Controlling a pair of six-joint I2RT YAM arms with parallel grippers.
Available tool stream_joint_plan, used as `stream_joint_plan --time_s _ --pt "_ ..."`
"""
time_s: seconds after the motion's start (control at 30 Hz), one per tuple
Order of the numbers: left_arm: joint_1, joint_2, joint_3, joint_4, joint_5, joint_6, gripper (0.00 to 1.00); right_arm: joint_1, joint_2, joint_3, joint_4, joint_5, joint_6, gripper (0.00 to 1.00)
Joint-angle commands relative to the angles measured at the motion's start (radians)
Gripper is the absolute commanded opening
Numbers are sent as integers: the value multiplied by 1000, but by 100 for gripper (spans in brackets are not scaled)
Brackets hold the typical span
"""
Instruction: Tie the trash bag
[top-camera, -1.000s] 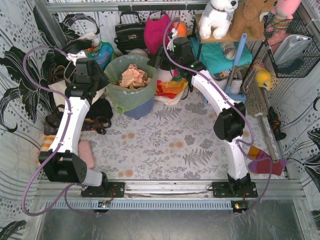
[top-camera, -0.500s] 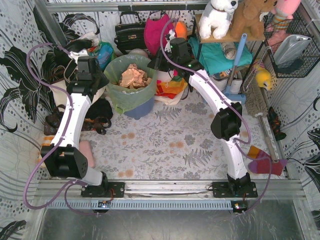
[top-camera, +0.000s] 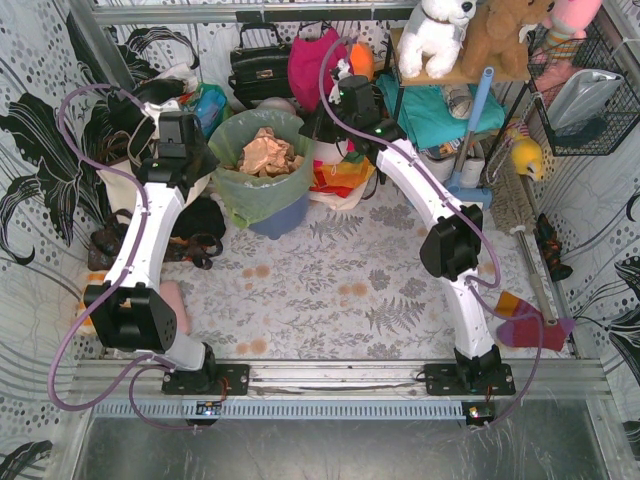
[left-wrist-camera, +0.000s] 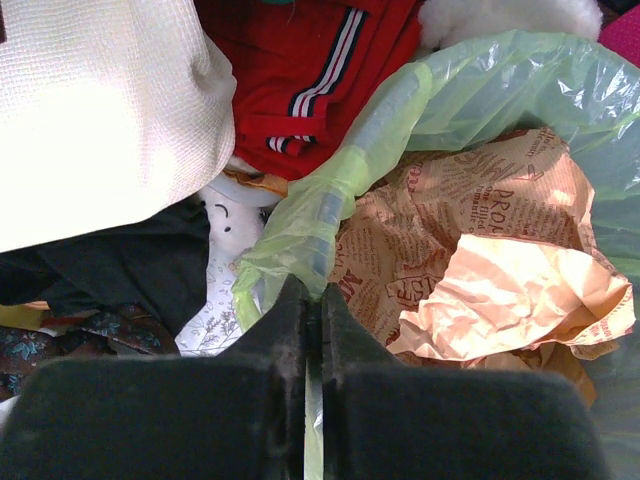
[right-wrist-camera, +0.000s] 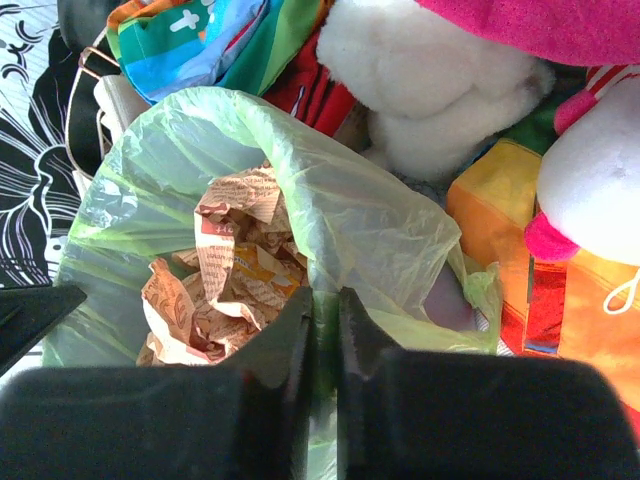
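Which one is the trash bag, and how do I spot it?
Look at the far end of the flowery cloth, a bit left of the middle, where a round blue-grey bin stands. The trash bag lines that bin: thin, see-through lime-green plastic with crumpled tan paper inside, unlike the black handbag and pink bag behind it.

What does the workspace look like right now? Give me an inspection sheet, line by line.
Surface: floral cloth, brownish spots.
Job's things: green bag lining a bin, mouth open, crumpled paper inside.
Clutter: striped sock, black handbag, plush toys, red clothes by the bin.
Claws: left claw shut on the bag's rim; right claw shut on the opposite rim.
Cables: purple cables loop at both sides.
Surroundings: patterned walls, wire basket at right.
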Motion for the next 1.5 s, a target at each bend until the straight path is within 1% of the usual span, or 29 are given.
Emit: stream_joint_plan --time_s 0.0,0.17,0.3,0.4,0.53,0.6,0.73,0.9,0.97,1.03,1.1,1.23,1.37,1.47 --pt "4 10 52 18 33 23 0 8 2 36 -28 4 -19 0" --pt "4 18 103 -32 64 51 0 15 -24 36 -59 33 -33 0" --pt "1 -11 118 -60 115 63 0 29 -67 16 -99 49 -36 0" --pt "-20 -41 118 -98 148 81 0 43 -128 -27 -125 65 -39 0" --pt "-71 -81 114 -160 213 95 0 67 -228 -132 -155 83 -40 0" --pt "-110 -110 97 -179 249 88 0 79 -288 -192 -170 91 -35 0" --pt "-210 -163 87 -222 234 78 0 117 -443 -364 -175 128 -25 0" --pt "-356 -239 56 -263 216 46 0 170 -702 -669 -200 182 26 0" --pt "-411 -270 27 -263 220 22 0 197 -803 -773 -217 207 58 0" --pt "-462 -291 5 -269 228 5 0 223 -893 -843 -248 220 91 0" --pt "-502 -307 -9 -277 236 -14 0 255 -957 -871 -300 236 107 0" --pt "-590 -329 -44 -277 246 -54 0 312 -1034 -870 -429 263 134 0" --pt "-712 -316 -66 -269 206 -81 0 340 -1086 -872 -512 256 168 0" --pt "-757 -286 -66 -259 196 -84 0 347 -1117 -887 -565 249 193 0"
